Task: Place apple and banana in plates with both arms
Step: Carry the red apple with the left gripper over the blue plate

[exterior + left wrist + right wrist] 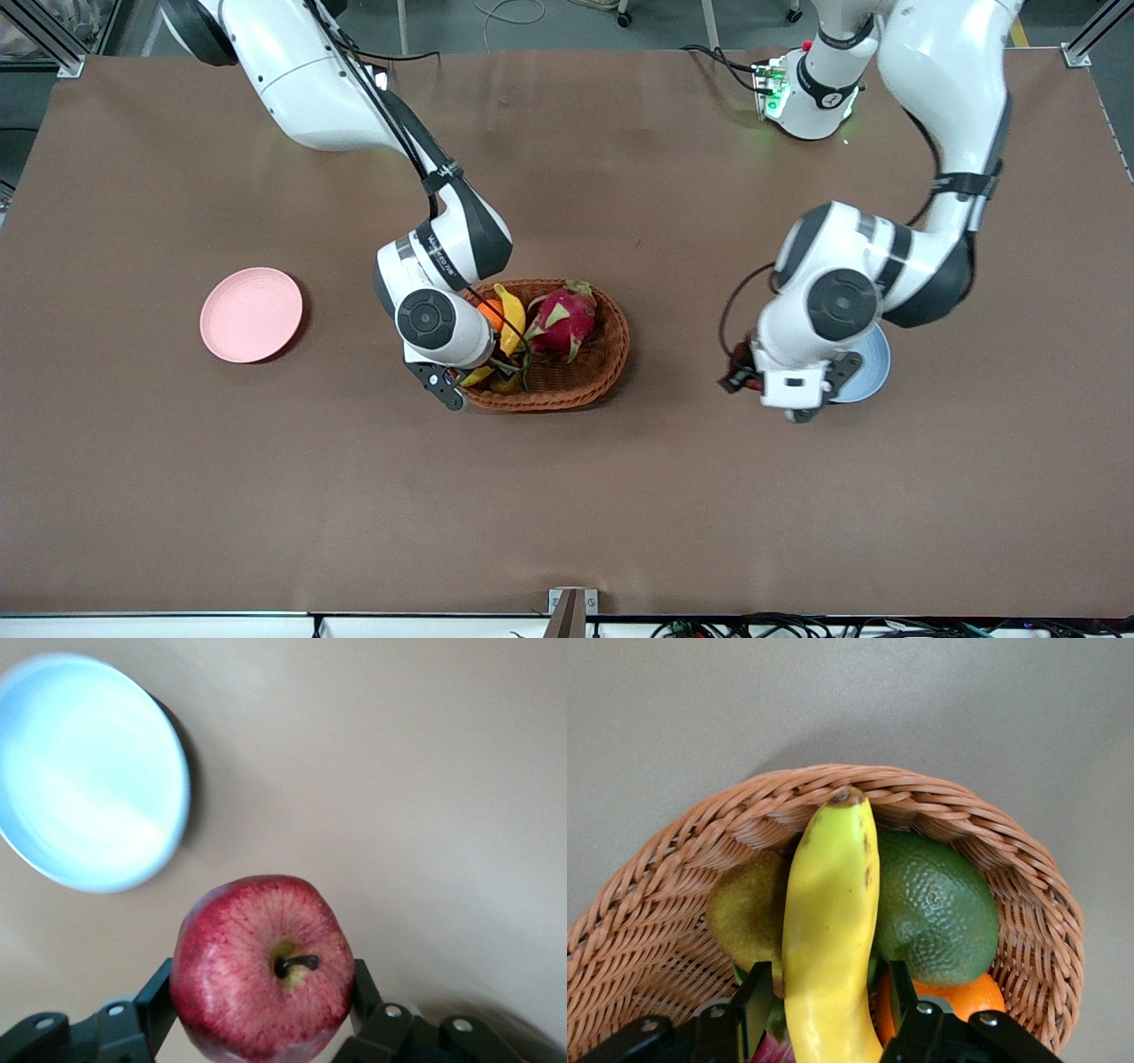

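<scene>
Red apple (pixel 261 970) clamped in left pincer (pixel 264 1010); right pincer (pixel 824 1010) open around banana (pixel 830 930) in basket (pixel 647 930).

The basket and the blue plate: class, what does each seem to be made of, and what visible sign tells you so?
The basket looks like woven wicker or rattan, matte brown: twisted strands braid along its rim and walls. The blue plate looks like smooth plastic or glazed ceramic; its plain surface shows a soft sheen, and which of the two cannot be told.
</scene>
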Tool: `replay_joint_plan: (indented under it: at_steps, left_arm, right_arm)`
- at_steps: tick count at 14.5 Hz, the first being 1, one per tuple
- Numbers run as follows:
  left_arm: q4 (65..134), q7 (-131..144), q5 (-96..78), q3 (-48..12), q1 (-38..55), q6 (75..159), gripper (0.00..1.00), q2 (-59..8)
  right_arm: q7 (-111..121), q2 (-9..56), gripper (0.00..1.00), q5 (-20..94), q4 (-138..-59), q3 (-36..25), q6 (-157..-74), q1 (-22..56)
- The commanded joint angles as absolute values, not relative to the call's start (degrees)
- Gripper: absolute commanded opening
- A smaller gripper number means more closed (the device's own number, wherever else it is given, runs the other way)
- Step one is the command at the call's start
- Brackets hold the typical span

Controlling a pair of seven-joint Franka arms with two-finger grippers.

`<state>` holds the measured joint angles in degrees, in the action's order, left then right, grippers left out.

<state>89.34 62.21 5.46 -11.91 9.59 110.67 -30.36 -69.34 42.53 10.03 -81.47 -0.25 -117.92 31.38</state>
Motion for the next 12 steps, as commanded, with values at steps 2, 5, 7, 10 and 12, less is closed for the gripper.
replay_joint_plan:
  at_steps: [2,5,7,10,12]
  left_arm:
    - [97.6,48.8,6.3,-12.8,1.6,111.2,0.36,-28.4]
    - [100.2,42.4,6.2,-12.9,-2.0,111.2,0.42,-29.7]
    - [102.0,39.3,6.1,-12.9,-3.6,111.2,0.48,-30.1]
    - [102.8,35.8,6.1,-12.9,-5.4,111.2,0.55,-31.9]
    - [102.5,34.3,5.9,-12.9,-6.0,111.9,0.66,-33.0]
  right_arm:
    - [-69.8,43.5,0.61,10.9,-80.5,-0.5,-118.0,31.8]
    - [-69.3,43.5,0.46,10.8,-80.4,-0.5,-118.0,31.8]
    - [-69.3,43.4,0.29,10.8,-80.2,-0.5,-118.0,31.8]
    - [-68.8,42.7,0.21,10.5,-79.5,-0.6,-117.4,31.7]
    - [-68.6,41.9,0.21,10.6,-79.1,-0.5,-117.2,31.7]
